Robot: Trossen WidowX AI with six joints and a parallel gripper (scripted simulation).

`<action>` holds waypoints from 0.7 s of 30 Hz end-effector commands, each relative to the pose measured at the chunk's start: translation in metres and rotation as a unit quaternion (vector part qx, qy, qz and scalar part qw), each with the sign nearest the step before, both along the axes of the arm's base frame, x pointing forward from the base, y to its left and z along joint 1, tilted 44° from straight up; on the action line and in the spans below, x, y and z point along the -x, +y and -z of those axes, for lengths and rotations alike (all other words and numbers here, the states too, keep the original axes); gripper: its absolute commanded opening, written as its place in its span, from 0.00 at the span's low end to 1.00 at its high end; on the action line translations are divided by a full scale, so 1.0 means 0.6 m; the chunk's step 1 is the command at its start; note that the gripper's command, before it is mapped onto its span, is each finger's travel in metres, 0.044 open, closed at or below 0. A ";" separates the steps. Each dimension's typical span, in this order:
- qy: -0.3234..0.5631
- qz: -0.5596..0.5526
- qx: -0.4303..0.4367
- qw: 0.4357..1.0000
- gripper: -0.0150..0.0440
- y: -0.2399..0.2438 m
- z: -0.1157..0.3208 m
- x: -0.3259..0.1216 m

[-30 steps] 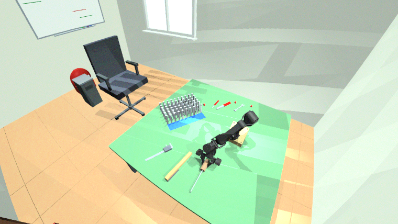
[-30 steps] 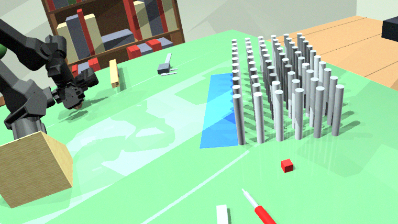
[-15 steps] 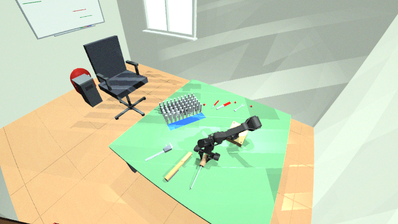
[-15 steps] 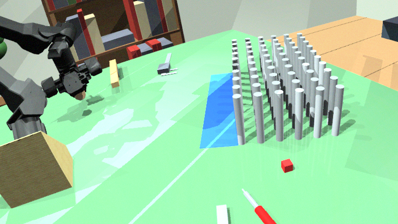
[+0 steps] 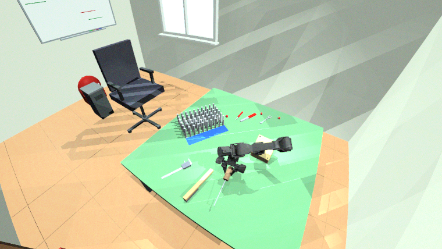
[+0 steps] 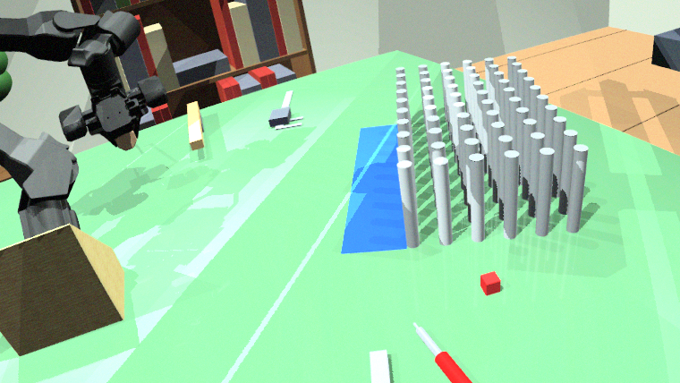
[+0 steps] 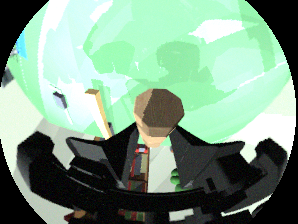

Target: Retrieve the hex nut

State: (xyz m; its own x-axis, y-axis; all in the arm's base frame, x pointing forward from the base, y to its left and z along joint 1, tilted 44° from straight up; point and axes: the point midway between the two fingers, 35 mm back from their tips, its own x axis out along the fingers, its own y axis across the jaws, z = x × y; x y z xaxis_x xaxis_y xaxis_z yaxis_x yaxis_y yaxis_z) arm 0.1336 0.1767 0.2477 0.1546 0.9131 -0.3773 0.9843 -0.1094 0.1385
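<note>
My gripper [image 5: 230, 169] [image 6: 125, 134] [image 7: 154, 123] is shut on the brown handle [image 5: 227, 174] [image 7: 159, 111] of a tool with a long thin metal shaft [image 5: 220, 192]. The tool is raised above the table; its shaft points away from the spacers and its shadow lies apart from the tip. The tip's shape is too small to tell. The grey metal spacers [image 5: 223, 120] [image 6: 510, 194] stand upright in rows. The blue taped strip [image 5: 207, 135] [image 6: 376, 208] lies along their front, and no nut shows on it. The hex nut is not visible among the spacers.
A wooden bar [image 5: 198, 185] [image 6: 194, 124] [image 7: 98, 112] and a caliper [image 5: 186, 164] [image 6: 279, 116] lie beside the held tool. Red-handled tools [image 5: 248, 117] [image 6: 451, 365], a wrench [image 5: 265, 120] and small red cubes [image 6: 489, 283] lie beyond the spacers' side. A wooden block [image 6: 62, 294] is under the arm's base.
</note>
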 end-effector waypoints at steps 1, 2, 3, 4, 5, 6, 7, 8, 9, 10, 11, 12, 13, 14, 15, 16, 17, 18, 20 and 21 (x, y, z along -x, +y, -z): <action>0.003 -0.005 -0.009 1.000 0.25 -0.016 -0.023 0.012; 0.004 -0.006 -0.011 1.000 0.25 -0.019 -0.027 0.015; 0.006 -0.006 -0.013 1.000 0.25 -0.023 -0.031 0.018; 0.007 -0.006 -0.016 1.000 0.25 -0.026 -0.036 0.021; 0.009 -0.005 -0.019 1.000 0.25 -0.029 -0.041 0.024; 0.010 -0.005 -0.022 1.000 0.25 -0.032 -0.046 0.027; 0.012 -0.004 -0.025 1.000 0.25 -0.035 -0.051 0.030; 0.013 -0.004 -0.029 0.999 0.25 -0.038 -0.056 0.033; 0.014 -0.003 -0.033 0.999 0.25 -0.040 -0.061 0.037; 0.015 -0.002 -0.037 0.999 0.25 -0.043 -0.066 0.040; 0.016 -0.001 -0.041 0.999 0.25 -0.045 -0.072 0.043; 0.017 0.000 -0.046 0.999 0.25 -0.047 -0.077 0.047; 0.018 0.002 -0.051 0.999 0.25 -0.049 -0.083 0.050; 0.019 0.003 -0.056 0.998 0.25 -0.051 -0.089 0.054; 0.020 0.005 -0.061 0.998 0.25 -0.053 -0.095 0.058; 0.021 0.007 -0.066 0.998 0.25 -0.055 -0.100 0.061; 0.022 0.009 -0.072 0.997 0.25 -0.056 -0.106 0.065; 0.022 0.012 -0.078 0.997 0.25 -0.058 -0.113 0.068; 0.023 0.017 -0.089 0.996 0.25 -0.060 -0.124 0.075; 0.023 0.018 -0.092 0.995 0.25 -0.060 -0.127 0.076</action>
